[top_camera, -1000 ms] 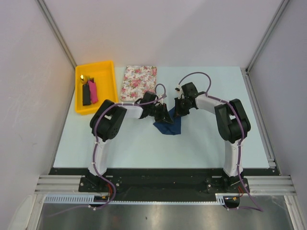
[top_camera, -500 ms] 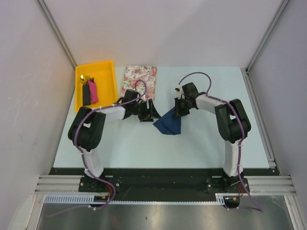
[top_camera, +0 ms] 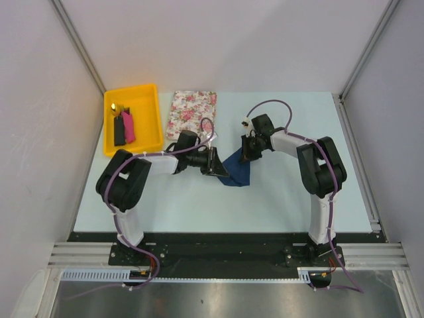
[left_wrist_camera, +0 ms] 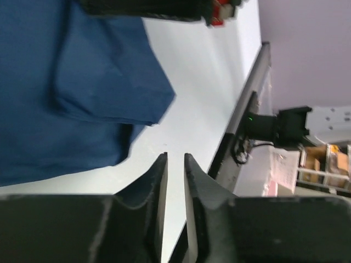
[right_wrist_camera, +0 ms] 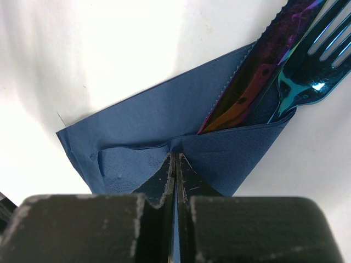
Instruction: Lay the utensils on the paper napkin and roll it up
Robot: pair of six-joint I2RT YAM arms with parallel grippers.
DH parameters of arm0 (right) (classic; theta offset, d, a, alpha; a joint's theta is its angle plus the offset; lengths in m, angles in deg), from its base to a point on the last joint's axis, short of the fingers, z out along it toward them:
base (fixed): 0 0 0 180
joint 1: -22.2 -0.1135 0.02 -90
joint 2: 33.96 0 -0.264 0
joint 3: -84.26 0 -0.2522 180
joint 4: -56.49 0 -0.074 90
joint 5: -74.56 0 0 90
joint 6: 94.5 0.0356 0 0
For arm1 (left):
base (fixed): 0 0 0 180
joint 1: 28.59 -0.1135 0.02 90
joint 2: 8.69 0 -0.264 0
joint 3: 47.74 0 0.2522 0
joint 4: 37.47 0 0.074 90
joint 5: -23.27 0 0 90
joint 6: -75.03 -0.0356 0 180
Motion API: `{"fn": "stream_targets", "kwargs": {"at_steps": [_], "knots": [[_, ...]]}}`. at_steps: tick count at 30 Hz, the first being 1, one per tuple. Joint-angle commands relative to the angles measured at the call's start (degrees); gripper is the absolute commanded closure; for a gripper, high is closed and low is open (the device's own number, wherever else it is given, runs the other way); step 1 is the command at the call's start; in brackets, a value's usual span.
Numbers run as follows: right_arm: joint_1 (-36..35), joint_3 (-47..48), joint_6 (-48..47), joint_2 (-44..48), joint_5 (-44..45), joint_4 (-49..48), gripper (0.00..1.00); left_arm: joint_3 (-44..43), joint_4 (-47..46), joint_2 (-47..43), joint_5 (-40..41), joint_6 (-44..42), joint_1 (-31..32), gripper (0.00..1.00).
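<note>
Since a moment ago the left gripper (left_wrist_camera: pixel 175 159) has risen a little by the edge of the dark navy blue paper napkin (right_wrist_camera: pixel 159 115), its jaws a narrow slit apart and empty. The right gripper (right_wrist_camera: pixel 175 160) pinches a folded flap of that napkin over the two iridescent metal utensils (right_wrist_camera: pixel 263 66), mid-way across the pale surface (top_camera: pixel 285 199). I'd have the left take the loose edge low and roll it snugly toward the utensils while the right holds firm.
</note>
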Motion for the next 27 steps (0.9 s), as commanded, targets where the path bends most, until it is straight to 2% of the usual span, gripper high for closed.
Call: {"fn": "stream_targets", "kwargs": {"at_steps": [1,5,14,19,24,27], "knots": [[-0.7,-1.4,-1.5,-4.7,3.0,-0.4,1.0,2.1,-9.1,-0.3,-6.2,3.0,2.3,0.81],[-0.6,-1.1,-1.6,-4.7,3.1,-0.5,1.0,1.9,-9.6,1.2,-4.3,2.4,4.4,0.89],[-0.4,-1.4,-1.7,-4.7,2.9,-0.3,1.0,-1.4,-8.3,8.5,4.4,3.6,4.9,0.96],[-0.4,-2.0,-1.9,-4.2,2.9,-0.3,1.0,-5.6,-2.7,12.3,11.3,4.1,4.7,0.98],[-0.4,-2.5,-2.0,-3.9,2.9,-0.3,1.0,-6.0,2.1,11.6,11.8,4.2,4.5,0.95],[-0.4,-2.5,-2.2,-3.9,2.9,-0.5,1.0,-3.8,1.6,6.4,10.5,3.7,3.8,0.82]]}}
